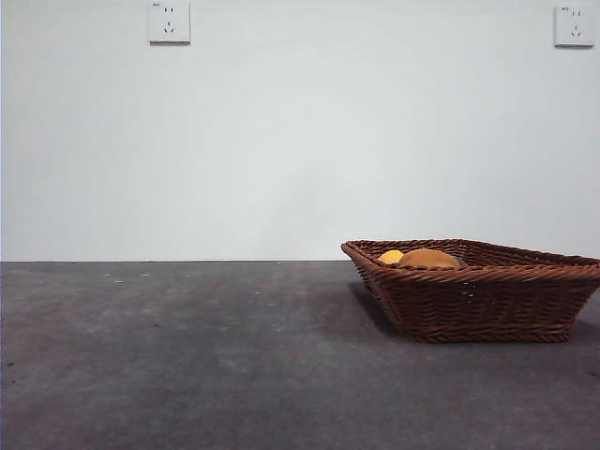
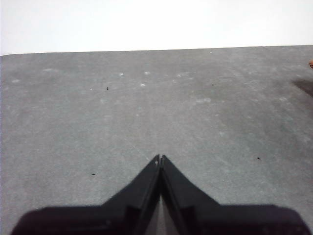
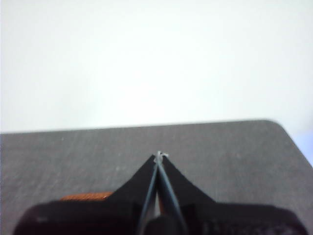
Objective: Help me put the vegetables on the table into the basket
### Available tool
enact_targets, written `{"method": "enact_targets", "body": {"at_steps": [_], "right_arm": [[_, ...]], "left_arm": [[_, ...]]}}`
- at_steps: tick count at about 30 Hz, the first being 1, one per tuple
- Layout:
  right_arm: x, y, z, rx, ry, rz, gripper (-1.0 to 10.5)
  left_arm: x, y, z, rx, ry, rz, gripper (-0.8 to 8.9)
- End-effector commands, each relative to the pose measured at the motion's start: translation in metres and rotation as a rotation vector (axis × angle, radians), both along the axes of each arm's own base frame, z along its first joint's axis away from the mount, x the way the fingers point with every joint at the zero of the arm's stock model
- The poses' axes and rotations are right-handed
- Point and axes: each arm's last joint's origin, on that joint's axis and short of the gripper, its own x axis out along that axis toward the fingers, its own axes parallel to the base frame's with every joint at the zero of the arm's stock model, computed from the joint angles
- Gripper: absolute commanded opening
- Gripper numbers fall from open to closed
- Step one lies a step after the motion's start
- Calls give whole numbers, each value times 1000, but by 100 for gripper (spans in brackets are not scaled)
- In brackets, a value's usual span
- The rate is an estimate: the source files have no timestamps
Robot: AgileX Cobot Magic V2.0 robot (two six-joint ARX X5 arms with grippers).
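The dark brown wicker basket point(image 1: 478, 291) stands on the grey table point(image 1: 187, 356) at the right. Over its rim show the top of the orange-brown potato point(image 1: 429, 259) and a bit of the yellow corn cob point(image 1: 391, 256) beside it. The eggplant is out of view. My left gripper point(image 2: 160, 157) is shut with nothing in it, held over bare table. My right gripper point(image 3: 159, 155) is also shut and holds nothing; a strip of the basket's rim point(image 3: 85, 197) shows beside its jaws. Neither arm appears in the front view.
A white wall with two sockets point(image 1: 169, 21) rises behind the table's far edge. The table's rounded corner point(image 3: 281, 128) shows in the right wrist view. A sliver of the basket point(image 2: 311, 63) and its shadow sit at the edge of the left wrist view.
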Motion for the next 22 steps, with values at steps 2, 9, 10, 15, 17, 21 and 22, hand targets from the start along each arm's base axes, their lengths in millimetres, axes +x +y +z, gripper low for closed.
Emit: {"method": "enact_targets", "body": {"at_steps": [2,9,10,15,17,21,22], "right_arm": [[-26,0,-61,-1,-57,-1,0],[-76,-1,-180,-31,-222,-57,0],[-80,-1,-197,-31,-240,-69,0],[-88,-1,-246,-27,-199,-59,0],[-89,-1,-257,-28,-137,-58,0],[-90,-1,-266,-31,-59,-58,0],[-90,-1,-267,-31,-56,-58,0]], "left_arm": [[1,0,-3,-5,6,3,-3],[1,0,-3,-5,6,3,-3],[1,0,-3,-5,6,3,-3],[1,0,-3,-5,6,3,-3],[1,0,-3,-5,6,3,-3],[1,0,-3,-5,6,3,-3],[1,0,-3,-5,6,3,-3]]}}
